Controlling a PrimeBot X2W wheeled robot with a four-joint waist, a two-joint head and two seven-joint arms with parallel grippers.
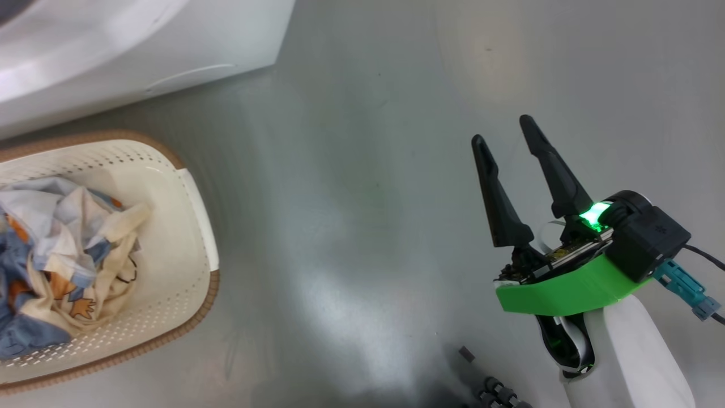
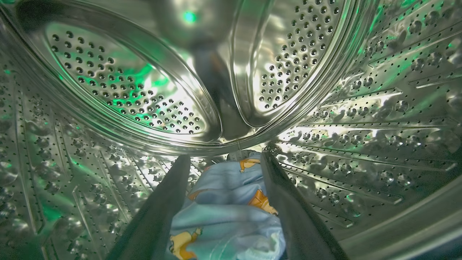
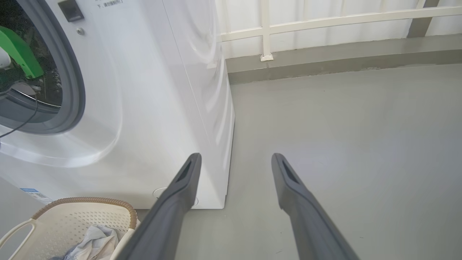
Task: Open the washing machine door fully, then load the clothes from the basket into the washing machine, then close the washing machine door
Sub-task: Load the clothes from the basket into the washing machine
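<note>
My left gripper (image 2: 223, 157) is deep inside the steel drum (image 2: 361, 126) of the washing machine (image 3: 162, 90). Its fingers stand wide apart, open. A blue piece of the clothes (image 2: 227, 216) with orange figures lies on the drum floor between and below them. My left arm's green cover (image 3: 18, 54) shows in the machine's round opening. The basket (image 1: 170, 226) sits on the floor beside the machine, with more clothes (image 1: 56, 255) bundled in it. My right gripper (image 1: 503, 129) hangs open over bare floor, right of the basket. The washing machine door is out of view.
Grey floor (image 3: 343, 126) stretches to the right of the machine. A white railing (image 3: 267, 32) on a low kerb runs along the back. The basket (image 3: 72, 216) stands close against the machine's lower front corner.
</note>
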